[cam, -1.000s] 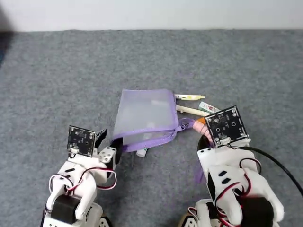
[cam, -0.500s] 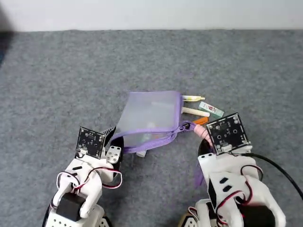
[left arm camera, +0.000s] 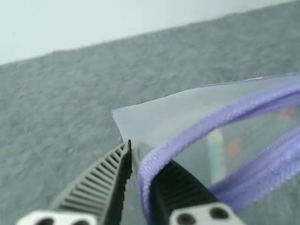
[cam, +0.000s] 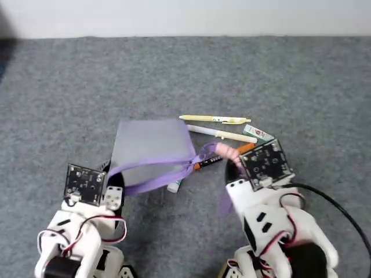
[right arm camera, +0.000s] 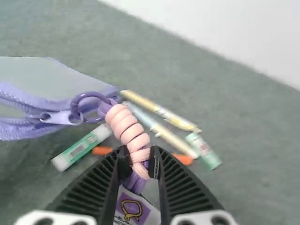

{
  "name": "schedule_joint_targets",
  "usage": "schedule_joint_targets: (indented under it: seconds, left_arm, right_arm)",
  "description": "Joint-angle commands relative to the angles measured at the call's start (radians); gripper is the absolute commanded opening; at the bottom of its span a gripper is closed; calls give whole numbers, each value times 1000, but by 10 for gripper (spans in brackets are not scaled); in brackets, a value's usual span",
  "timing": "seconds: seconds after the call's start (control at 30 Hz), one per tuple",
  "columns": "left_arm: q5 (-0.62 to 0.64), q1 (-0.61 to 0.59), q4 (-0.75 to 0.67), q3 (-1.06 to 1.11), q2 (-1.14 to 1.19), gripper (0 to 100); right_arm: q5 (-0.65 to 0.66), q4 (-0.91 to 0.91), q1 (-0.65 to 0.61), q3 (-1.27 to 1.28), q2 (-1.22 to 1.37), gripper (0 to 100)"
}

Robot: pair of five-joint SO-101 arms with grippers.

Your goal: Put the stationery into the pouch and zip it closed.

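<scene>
Two arms hold a translucent purple pouch (cam: 152, 147) between them on the grey desk (cam: 301, 75). The left gripper (left arm camera: 137, 161) has its fingers closed on the pouch's corner, at the end of the zip. The right gripper (right arm camera: 139, 157) has its fingers pinched on a pink coiled strap (right arm camera: 129, 126) tied to the zip pull (right arm camera: 58, 117). Two pens (cam: 214, 119), a green-and-white stick (cam: 258, 134) and an orange marker (cam: 206, 163) lie loose just beside the pull end. Coloured shapes behind the pouch wall are possibly items underneath, not inside. The step in hand looks like holding the mouth open, with filling not yet done. Next, the right gripper should release the strap and fetch a pen.
</scene>
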Motion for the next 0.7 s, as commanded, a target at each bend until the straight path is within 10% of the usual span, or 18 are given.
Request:
schedule_joint_targets:
  seconds: [0.0, 0.67]
  left_arm:
    - [-8, -12, 87, -90, 3, 12]
    - [115, -206, 137, -237, 339, 13]
  right_arm:
    - [-64, -24, -64, 49, 5, 8]
    - [-259, 25, -234, -198, 461, 43]
